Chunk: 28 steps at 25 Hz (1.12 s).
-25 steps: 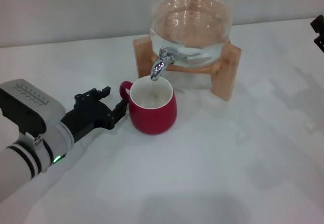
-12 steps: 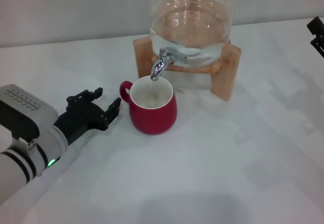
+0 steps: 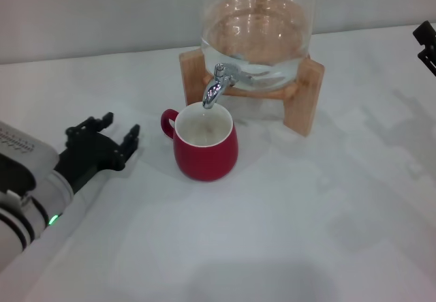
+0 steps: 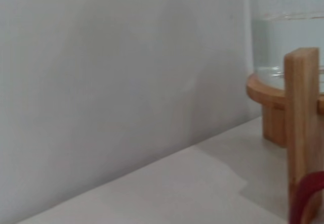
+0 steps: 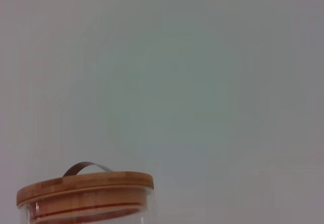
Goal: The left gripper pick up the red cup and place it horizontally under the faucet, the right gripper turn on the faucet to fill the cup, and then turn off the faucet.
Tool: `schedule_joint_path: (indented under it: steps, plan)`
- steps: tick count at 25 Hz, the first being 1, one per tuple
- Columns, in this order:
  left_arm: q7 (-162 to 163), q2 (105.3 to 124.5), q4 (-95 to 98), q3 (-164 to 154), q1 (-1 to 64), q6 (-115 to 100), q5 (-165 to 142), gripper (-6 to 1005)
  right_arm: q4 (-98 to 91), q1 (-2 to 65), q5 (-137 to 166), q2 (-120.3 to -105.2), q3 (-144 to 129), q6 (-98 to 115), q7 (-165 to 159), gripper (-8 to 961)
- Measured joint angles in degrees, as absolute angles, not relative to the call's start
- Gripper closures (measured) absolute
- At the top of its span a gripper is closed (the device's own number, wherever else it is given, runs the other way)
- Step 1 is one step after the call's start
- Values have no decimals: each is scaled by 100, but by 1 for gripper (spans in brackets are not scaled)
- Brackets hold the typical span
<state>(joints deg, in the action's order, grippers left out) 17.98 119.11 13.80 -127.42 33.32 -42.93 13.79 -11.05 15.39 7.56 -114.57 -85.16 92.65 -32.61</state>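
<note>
Left end effector [image 3: 107, 140] sits low on the bench [image 3: 286, 234], fingers spread, empty, apart from the red cup [image 3: 204, 145] on its handle side. Cup stands upright on the bench, mouth right under the faucet [image 3: 216, 85] spout, so placement looks done. Faucet juts from the glass jar [image 3: 257, 29] on its wooden stand [image 3: 303, 97], lever on top. Right end effector [image 3: 426, 44] just peeks in at the far edge, well off from the lever; can't tell how its fingers stand. Next job, by my read, is the right arm's: the lever lies to its left, across the stand.
</note>
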Motion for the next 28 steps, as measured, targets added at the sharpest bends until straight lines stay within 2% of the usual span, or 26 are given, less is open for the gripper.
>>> schedule_joint_path:
  steps: [12, 22, 28]
  plan:
    - [651, 11935, 2022, -11213, 2261, -5350, 1387, 446, -1114, 1582, 756, -11454, -8516, 9156, -3260, 98]
    - [685, 11923, 2174, -10866, 1753, -5994, 1464, 443, -1062, 1609, 754, -11488, -8804, 9129, -3483, 99]
    - [643, 11930, 2161, -10651, 1546, -6174, 1463, 404, -1108, 1656, 760, -11504, -9381, 9044, -3648, 99]
